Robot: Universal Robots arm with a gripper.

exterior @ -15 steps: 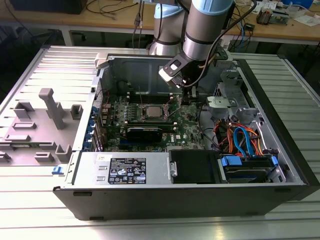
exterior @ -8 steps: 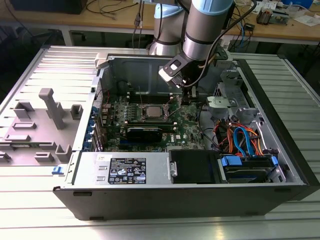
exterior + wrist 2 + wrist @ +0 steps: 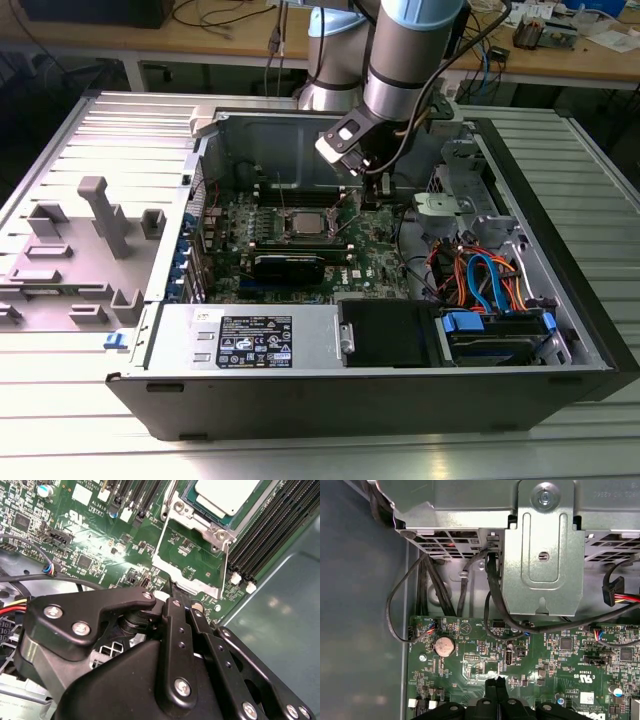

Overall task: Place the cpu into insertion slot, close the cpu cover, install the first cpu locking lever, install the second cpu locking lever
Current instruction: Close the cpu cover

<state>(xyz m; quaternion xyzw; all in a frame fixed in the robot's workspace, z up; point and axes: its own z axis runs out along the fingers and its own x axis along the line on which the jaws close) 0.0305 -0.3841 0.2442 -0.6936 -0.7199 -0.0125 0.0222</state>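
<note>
Right now the open computer case (image 3: 400,405) is lying on its side on the ribbed metal table (image 3: 320,455), and the arm (image 3: 410,50) is reaching down into it over the green motherboard (image 3: 375,265). The gripper (image 3: 380,185) is hanging low above the board with its black fingers pressed together and nothing showing between them in both wrist views. From where it is hanging, the insertion slot (image 3: 220,532) is lying toward the exterior view's left, near but apart. The cpu cover (image 3: 197,582) is standing open between the two: its hinged side is sitting at the slot and its free edge is pointing back at the fingertips, just beside them in the second wrist view, though I cannot tell if they are touching. The cpu (image 3: 225,495) is sitting in the slot, silver top facing up, with the cover's window off it.
</note>
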